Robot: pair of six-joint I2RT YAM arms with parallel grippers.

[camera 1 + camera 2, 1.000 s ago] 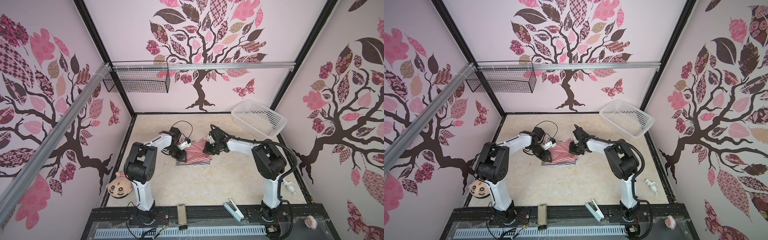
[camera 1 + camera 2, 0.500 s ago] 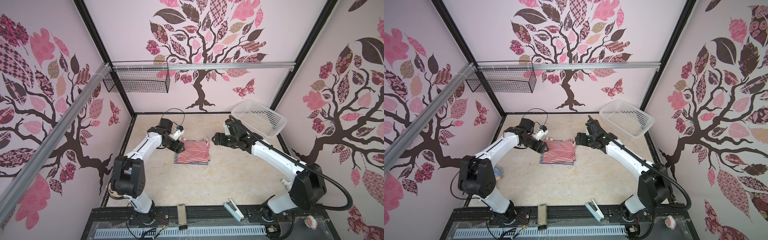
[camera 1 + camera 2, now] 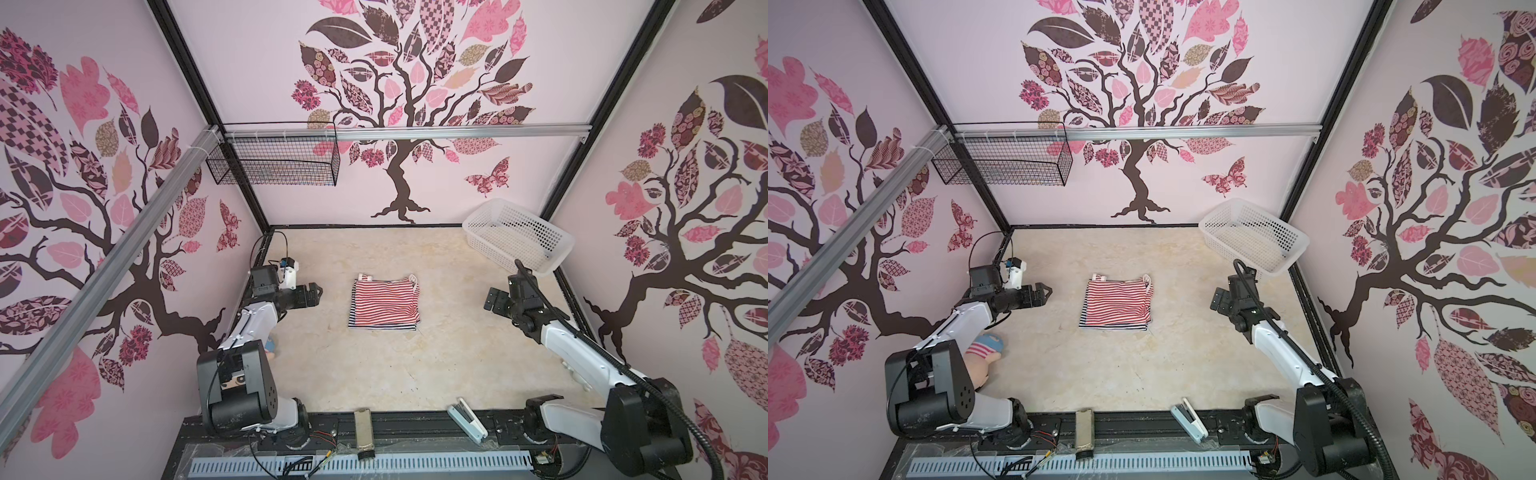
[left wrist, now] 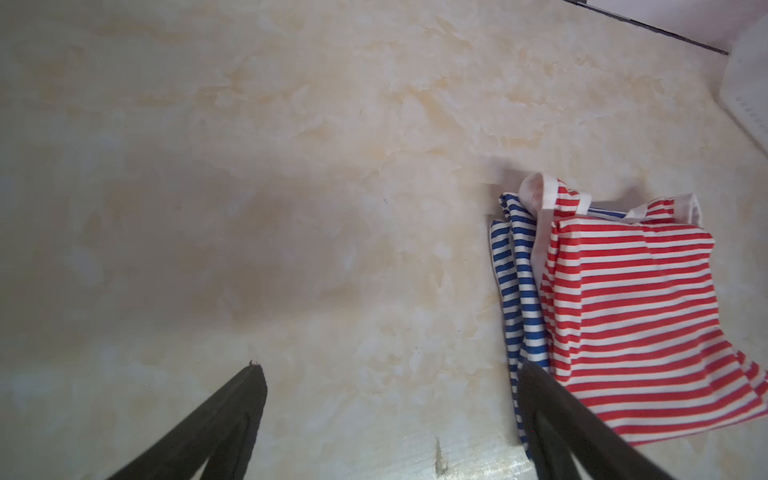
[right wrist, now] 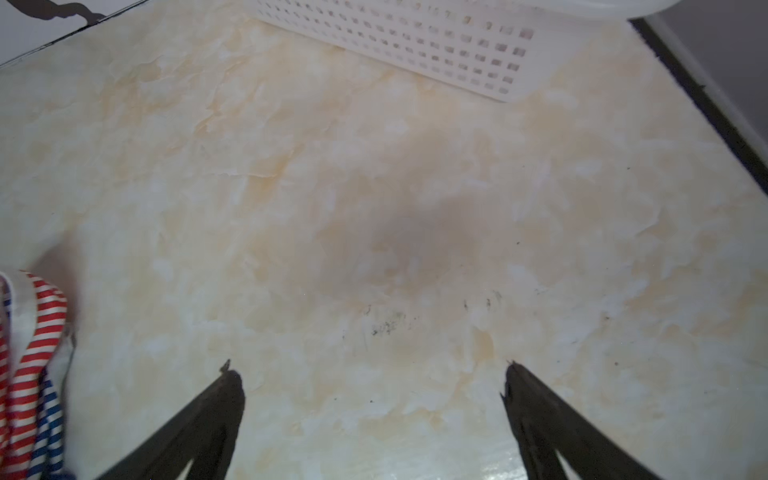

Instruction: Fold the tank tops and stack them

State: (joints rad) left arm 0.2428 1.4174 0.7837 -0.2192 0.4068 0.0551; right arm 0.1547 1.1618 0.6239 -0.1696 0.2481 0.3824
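In both top views the two tank tops lie folded in one stack mid-table. The red-and-white tank top [image 3: 384, 303] [image 3: 1117, 305] is on top, and the navy-and-white tank top [image 3: 352, 312] [image 3: 1086, 316] shows only along the stack's left and front edges. My left gripper [image 3: 316, 291] [image 3: 1046, 293] hovers open to the left of the stack, clear of it. My right gripper [image 3: 492, 301] [image 3: 1219, 303] hangs open well to the right. In the left wrist view the open gripper [image 4: 388, 370] holds nothing, with the red top [image 4: 631, 316] and navy top [image 4: 515, 266] beside one finger. The right wrist view shows the empty gripper [image 5: 370, 368] over bare table.
A white plastic basket [image 3: 519, 241] [image 5: 415, 45] stands at the back right corner. A black wire basket [image 3: 274, 160] hangs on the back left rail. A plush doll [image 3: 984, 353] lies by the left arm's base. A stapler [image 3: 467, 417] and a metal block [image 3: 363, 428] sit at the front edge.
Both grippers have opened, let go of the red-and-white top and pulled away outward, left to the left and right to the right. The stack lies flat where it was.
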